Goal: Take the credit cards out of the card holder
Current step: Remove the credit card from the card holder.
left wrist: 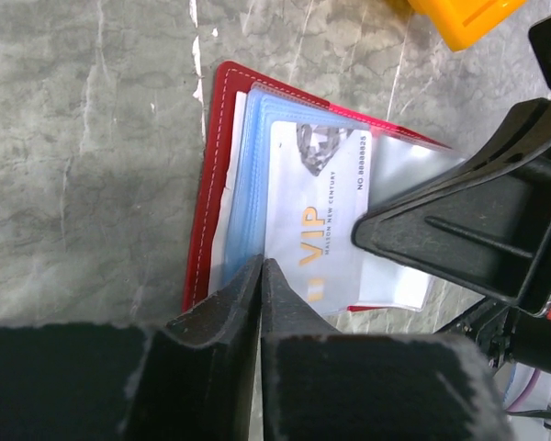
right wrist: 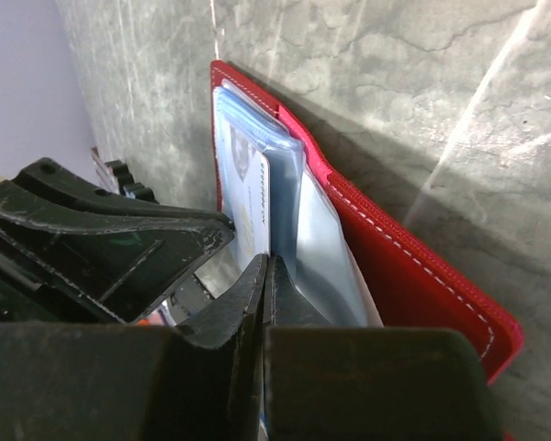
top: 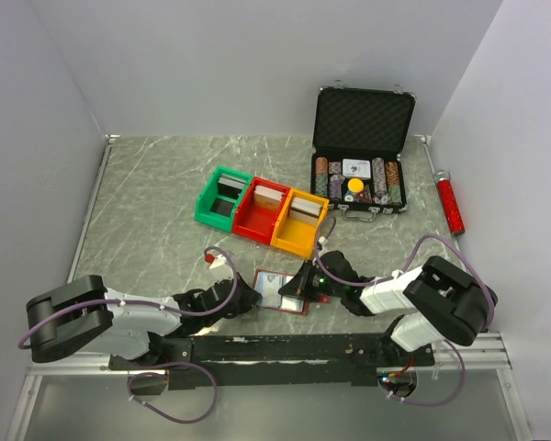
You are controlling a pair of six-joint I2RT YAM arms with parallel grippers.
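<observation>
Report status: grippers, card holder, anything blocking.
Left gripper shut on card holder sleeves. Right gripper shut on sleeves, opposite edge. Wallet open flat on table, VIP card still sleeved. Nothing blocking; yellow bin stands apart.

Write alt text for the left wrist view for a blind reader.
A red card holder lies open on the table, a VIP card showing in its clear sleeves. The left gripper, shut, pinches the sleeves' near edge; the right gripper rests on them.
</observation>
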